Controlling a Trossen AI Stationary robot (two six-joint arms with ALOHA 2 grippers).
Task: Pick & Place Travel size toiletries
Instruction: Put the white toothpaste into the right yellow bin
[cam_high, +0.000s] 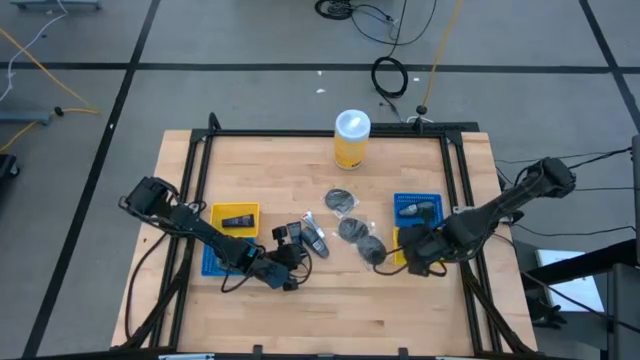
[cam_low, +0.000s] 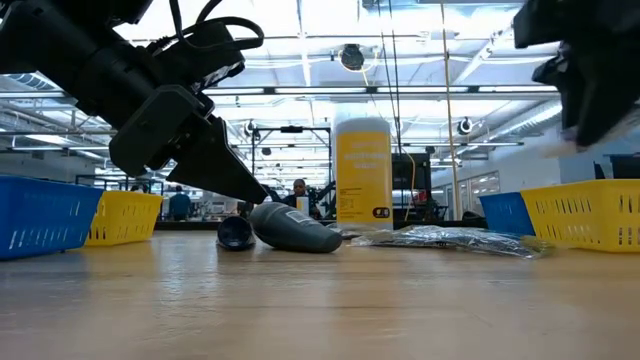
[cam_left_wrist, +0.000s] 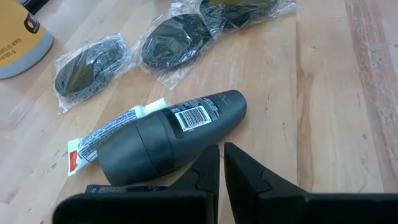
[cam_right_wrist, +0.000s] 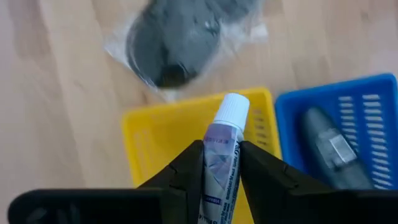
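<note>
A dark-grey bottle with a barcode (cam_left_wrist: 174, 134) lies on its side on the table, on or against a whitish tube (cam_left_wrist: 106, 134). My left gripper (cam_left_wrist: 222, 152) is shut, its tips right beside this bottle (cam_low: 295, 228). Three dark discs in clear bags (cam_left_wrist: 87, 68) (cam_left_wrist: 177, 40) (cam_high: 372, 250) lie flat past it. My right gripper (cam_right_wrist: 221, 155) is shut on a small whitish tube (cam_right_wrist: 222, 146) and hangs above the right yellow tray (cam_right_wrist: 149, 134). A dark bottle (cam_right_wrist: 329, 149) lies in the right blue tray (cam_right_wrist: 367, 112). My left gripper's shut fingertips (cam_left_wrist: 208, 155) stand against the side of the dark bottle, coming slanting down from the table's left; I cannot tell whether they touch it. My right gripper pinches the small tube's body (cam_right_wrist: 219, 171) between its two fingers. The tube lies along the fingers, its white cap (cam_right_wrist: 231, 112) sticking out past the tips. It is lifted clear above the yellow tray.
A tall yellow canister with a white lid (cam_high: 352, 137) stands at the table's far edge. On the left sit a yellow tray holding a black item (cam_high: 237, 217) and a blue tray (cam_high: 208, 258). Bare wood lies along the near edge. A black frame rims the table.
</note>
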